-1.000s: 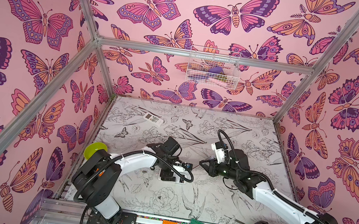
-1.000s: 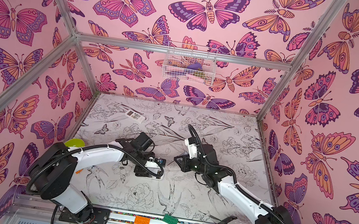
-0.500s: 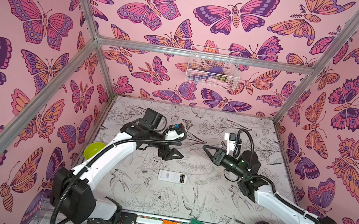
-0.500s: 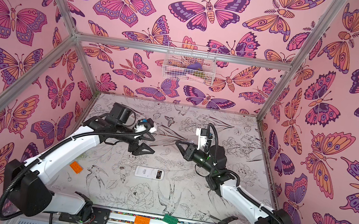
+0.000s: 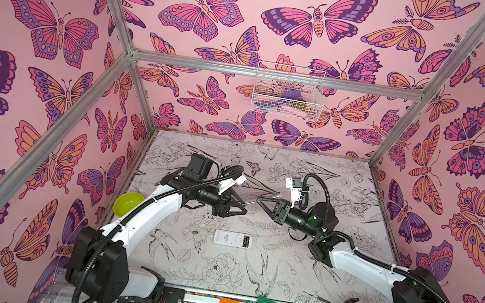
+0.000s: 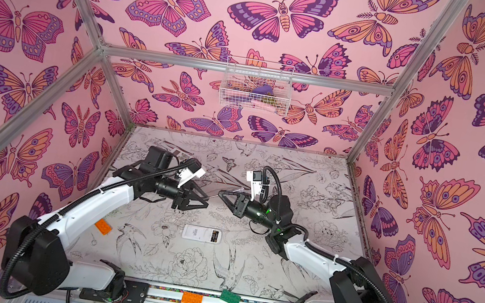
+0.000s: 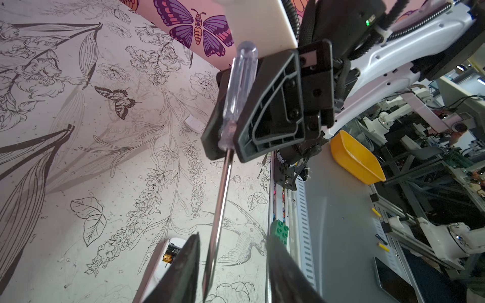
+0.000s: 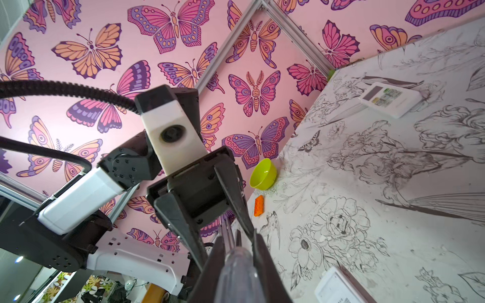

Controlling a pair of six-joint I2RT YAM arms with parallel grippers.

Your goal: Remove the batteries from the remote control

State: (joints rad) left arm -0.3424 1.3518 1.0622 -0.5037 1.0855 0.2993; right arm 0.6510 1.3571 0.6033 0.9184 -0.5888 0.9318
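- The right claw is clamped tight on the clear handle of a screwdriver. It holds the tool in the air with the metal shaft reaching towards the other arm, likely to pass it over or have it steadied before use.
- The left claw faces it tip to tip above the middle of the desk. Its jaws stand partly apart with the shaft running between them, close beside one finger and clear of the other, so it grips nothing yet.
- The remote lies flat on the desk, nearer the front edge than both claws and untouched. Its cover is off at one end, which leaves the compartment open to a tool from above.
- The batteries sit in that open end. The left wrist view shows a dark cell with a gold tip in the slot, but I cannot tell how many are there.
- A second remote lies buttons up, well apart from the first. Whether it has been emptied cannot be told.
- A green bowl sits at the left edge of the desk, probably to receive what comes out.
- My reading is that this is the tool-handling stage. The thin shaft may swing if the left claw closes off-centre.
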